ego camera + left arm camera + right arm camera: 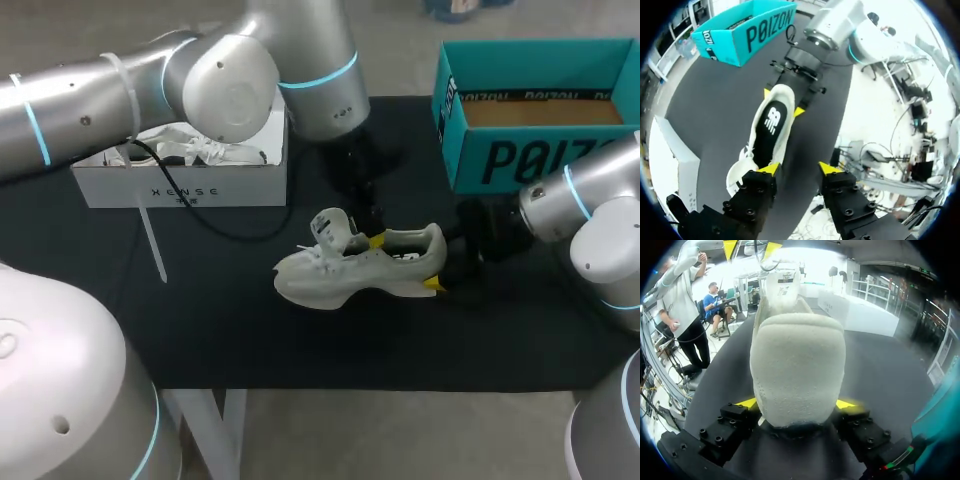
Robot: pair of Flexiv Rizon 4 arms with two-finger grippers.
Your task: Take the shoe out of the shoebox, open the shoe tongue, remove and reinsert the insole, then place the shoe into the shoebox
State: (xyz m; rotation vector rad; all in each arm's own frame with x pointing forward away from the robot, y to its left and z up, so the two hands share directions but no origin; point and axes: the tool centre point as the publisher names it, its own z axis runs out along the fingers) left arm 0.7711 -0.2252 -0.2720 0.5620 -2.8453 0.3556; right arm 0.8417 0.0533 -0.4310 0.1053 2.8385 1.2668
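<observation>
Jaws of the right gripper (796, 403) are clenched on the heel of the shoe (795, 365), one yellow tip on each side, so that the shoe is held upright and steady on the black mat (300, 340). Jaws of the left gripper (799, 168) are spread. Both tips are in the air above the shoe, probably so that the opening can be widened. The dark insole (771, 122) is seen lying inside. The teal shoebox (540, 150) is set behind the right arm, apart from the shoe; a white box (180, 185) is set at the left.
</observation>
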